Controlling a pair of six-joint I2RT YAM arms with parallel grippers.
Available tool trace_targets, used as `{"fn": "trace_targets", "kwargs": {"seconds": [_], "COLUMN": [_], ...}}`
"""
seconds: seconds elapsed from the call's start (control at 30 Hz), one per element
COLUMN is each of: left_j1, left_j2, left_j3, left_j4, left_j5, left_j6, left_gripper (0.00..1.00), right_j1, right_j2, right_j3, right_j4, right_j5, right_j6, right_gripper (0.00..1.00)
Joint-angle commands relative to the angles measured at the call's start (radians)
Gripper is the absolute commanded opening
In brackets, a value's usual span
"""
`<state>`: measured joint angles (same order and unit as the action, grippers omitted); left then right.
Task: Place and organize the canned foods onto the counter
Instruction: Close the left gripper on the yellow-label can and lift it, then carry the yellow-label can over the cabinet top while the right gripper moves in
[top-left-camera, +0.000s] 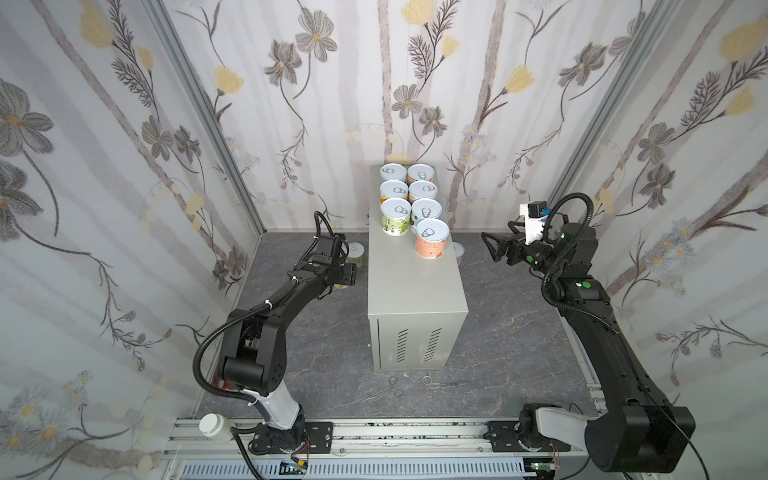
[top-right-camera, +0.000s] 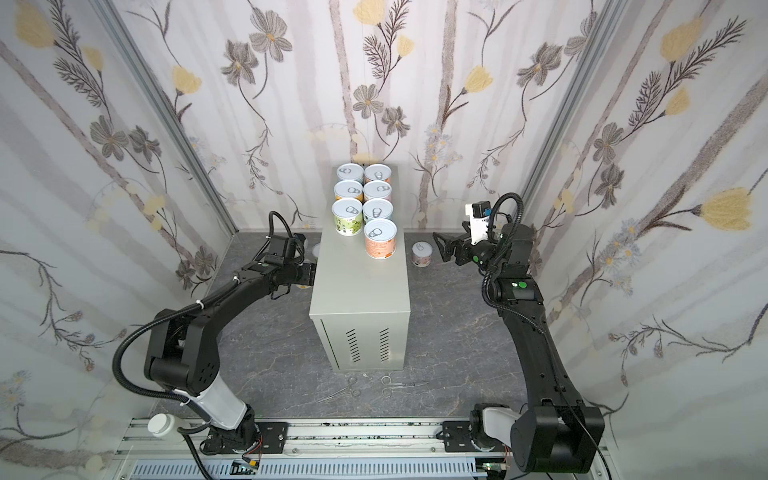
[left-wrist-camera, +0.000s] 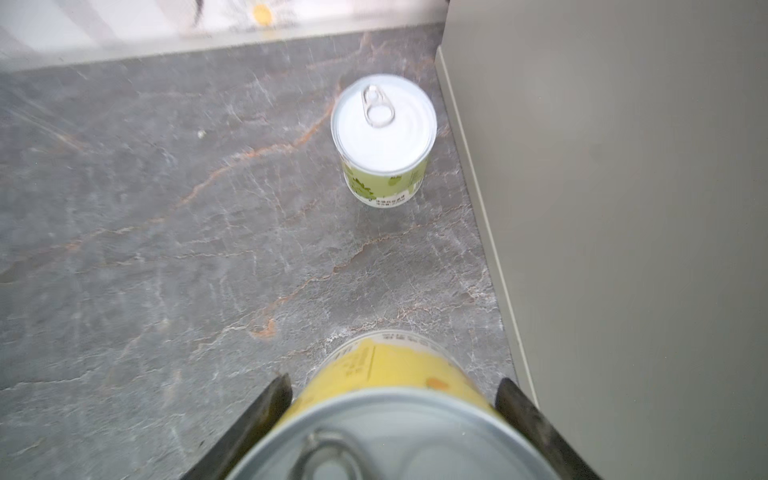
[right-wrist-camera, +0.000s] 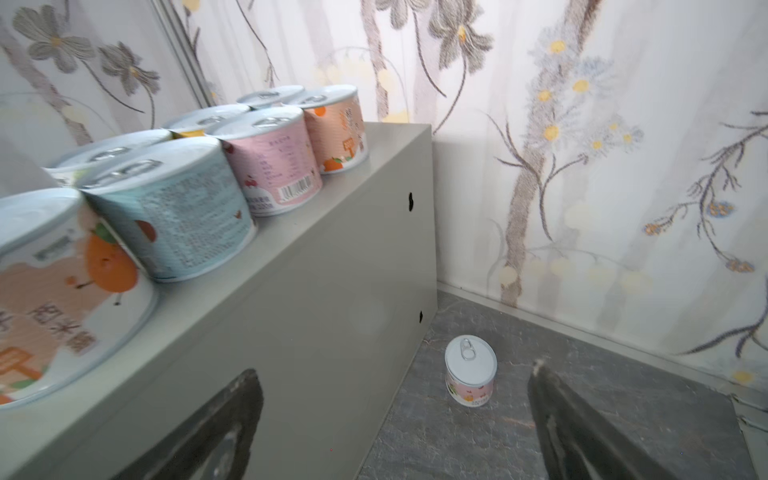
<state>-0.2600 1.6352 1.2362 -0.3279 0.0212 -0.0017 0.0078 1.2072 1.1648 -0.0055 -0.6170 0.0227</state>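
Left tool grips our yellow-labelled cylindrical tin; right tool gapes empty; lifting, we could clip the adjacent light-grey metal tabletop.

Yellow can cut off by frame edge, lid blurred. Green can half hidden behind left arm in top view. Pink can mostly behind worktop, right edge.
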Motion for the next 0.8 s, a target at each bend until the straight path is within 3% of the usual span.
{"fn": "trace_targets", "kwargs": {"seconds": [0.0,0.1,0.3,0.77], "left_j1": [0.0,-0.001,-0.001,-0.014], "left_j2": [-0.073,-0.139,-0.263,-0.424], "left_j3": [0.042,0.104,0.201,0.408], "left_j4": [-0.068,-0.138,-0.246,-0.443], "left_j5": [0.034,0.062,0.12,0.332], "left_j6": [0.017,0.023,0.035,0.047], "left_gripper": [0.66,0.66,0.66,0.62], "right_j1": [0.01,0.022,0.118,0.366], "right_j2": [-0.021,-0.008,-0.05,-0.106], "right_j3": [0.019,0.084,0.118,0.192], "right_j4": [0.066,0.0,-0.047,-0.206], "right_j5": [-0.125,-0.235,-0.258,-0.106], "right_j6": [0.008,0.011,-0.013,-0.092], "right_gripper": [1.0,1.0,1.0,1.0]}}
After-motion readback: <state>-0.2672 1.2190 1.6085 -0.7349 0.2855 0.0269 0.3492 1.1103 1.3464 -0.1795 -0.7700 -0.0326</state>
